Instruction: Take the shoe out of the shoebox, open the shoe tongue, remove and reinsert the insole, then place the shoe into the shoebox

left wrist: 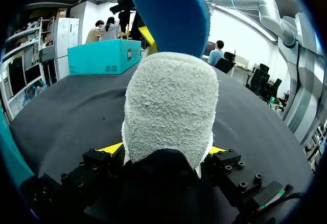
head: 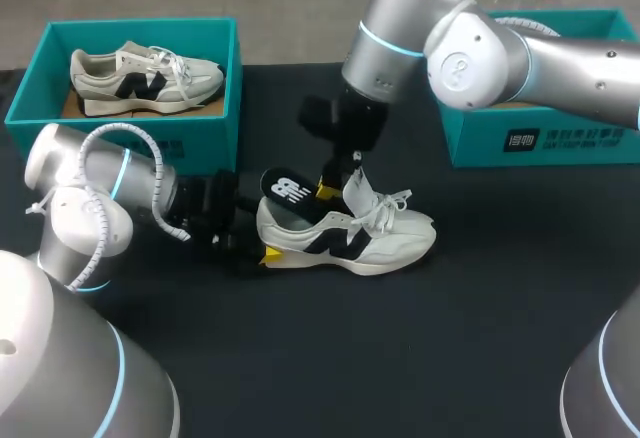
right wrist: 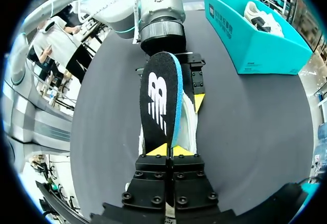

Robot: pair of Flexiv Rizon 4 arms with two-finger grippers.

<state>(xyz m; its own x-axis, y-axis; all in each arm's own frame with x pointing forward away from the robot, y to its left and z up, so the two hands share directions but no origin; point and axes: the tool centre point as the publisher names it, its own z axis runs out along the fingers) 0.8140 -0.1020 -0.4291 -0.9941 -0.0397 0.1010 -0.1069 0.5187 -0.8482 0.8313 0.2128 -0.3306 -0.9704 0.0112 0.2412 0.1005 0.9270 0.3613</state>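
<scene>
While the white shoe [head: 350,243] stands on its sole on the black table [head: 480,358], outside both boxes and with its toe toward the right arm's side, the left gripper [head: 266,248] clasps its grey heel from two sides. In the left wrist view a yellow tip presses against each flank of that heel. From above, the right gripper [head: 330,190] is clenched on the insole [head: 288,196] over the shoe's opening, just behind the laces. The insole's black top faces up and its blue underside faces the left wrist camera. Its heel end rises tilted above the shoe's heel. Its front end lies inside the shoe. A teal shoebox [head: 215,138] beside the left arm holds a second shoe [head: 140,76]. Another teal box [head: 540,143] sits under the right arm.
</scene>
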